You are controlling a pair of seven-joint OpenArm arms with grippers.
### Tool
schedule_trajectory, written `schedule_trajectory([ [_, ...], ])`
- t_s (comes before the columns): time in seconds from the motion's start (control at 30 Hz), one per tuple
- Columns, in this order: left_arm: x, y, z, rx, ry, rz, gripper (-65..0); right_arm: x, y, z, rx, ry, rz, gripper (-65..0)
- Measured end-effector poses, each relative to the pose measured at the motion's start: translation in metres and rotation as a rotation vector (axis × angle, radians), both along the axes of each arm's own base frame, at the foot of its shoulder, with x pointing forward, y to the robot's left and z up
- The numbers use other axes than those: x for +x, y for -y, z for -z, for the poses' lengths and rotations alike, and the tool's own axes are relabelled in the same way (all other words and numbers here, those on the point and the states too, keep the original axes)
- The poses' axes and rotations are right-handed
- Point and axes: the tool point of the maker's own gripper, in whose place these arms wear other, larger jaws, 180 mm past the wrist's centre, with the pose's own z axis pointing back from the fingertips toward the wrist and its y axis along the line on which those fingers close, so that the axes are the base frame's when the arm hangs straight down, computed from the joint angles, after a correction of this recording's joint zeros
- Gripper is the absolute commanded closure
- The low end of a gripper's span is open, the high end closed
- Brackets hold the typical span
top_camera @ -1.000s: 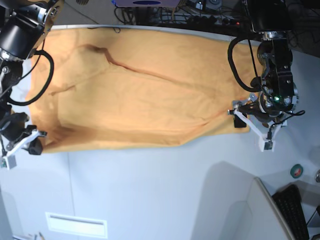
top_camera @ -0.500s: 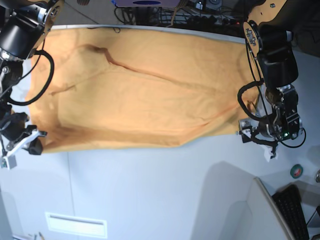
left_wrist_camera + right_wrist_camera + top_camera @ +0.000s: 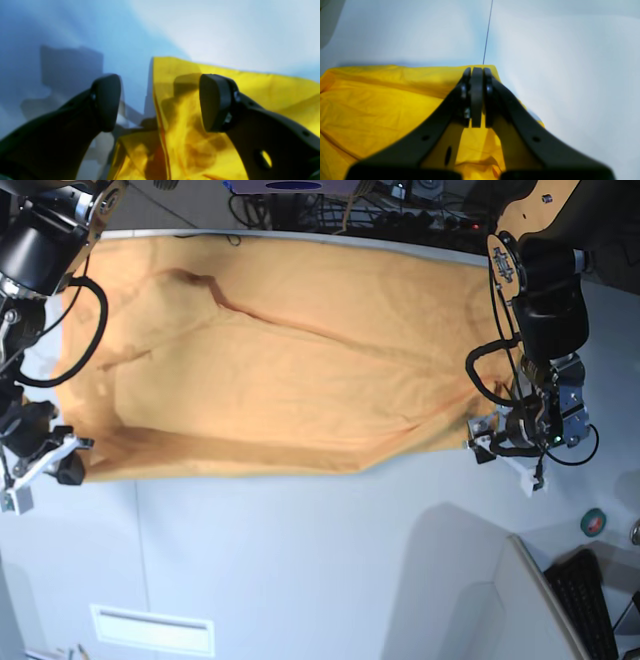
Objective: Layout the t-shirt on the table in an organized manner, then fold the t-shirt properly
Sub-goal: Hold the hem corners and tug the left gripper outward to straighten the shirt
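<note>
The orange-yellow t-shirt (image 3: 280,370) lies spread across the far half of the white table (image 3: 300,560), plain side up, with a few creases and its near left corner held up. My left gripper (image 3: 500,452) is open at the shirt's near right corner. In the left wrist view its fingers (image 3: 160,100) straddle the shirt's edge (image 3: 250,87) with nothing held. My right gripper (image 3: 75,455) is at the shirt's near left corner. In the right wrist view its fingers (image 3: 476,72) are shut, with the tips at the shirt's hem (image 3: 382,100).
A thin dark seam (image 3: 487,32) runs across the table. A black keyboard (image 3: 590,600) and a small green disc (image 3: 593,522) sit at the near right. A white label (image 3: 152,630) lies at the near left. Cables (image 3: 400,210) run behind the far edge.
The left arm swung over the shirt's right edge and its gripper shifted a little nearer along that edge. The right arm and the shirt have not moved.
</note>
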Motion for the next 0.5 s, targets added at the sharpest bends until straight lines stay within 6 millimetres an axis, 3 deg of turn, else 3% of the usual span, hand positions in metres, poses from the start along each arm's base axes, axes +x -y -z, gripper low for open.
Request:
schedule_trajectory([
  [0.23,0.003,0.009,0.001,-0.01,0.012,0.006,-45.6,0.0,0.0,0.0,0.0,0.0,0.0,0.0],
  [0.5,0.004,0.018,0.003,-0.025,0.015,0.013,-17.3,0.0,0.0,0.0,0.0,0.0,0.0,0.0],
])
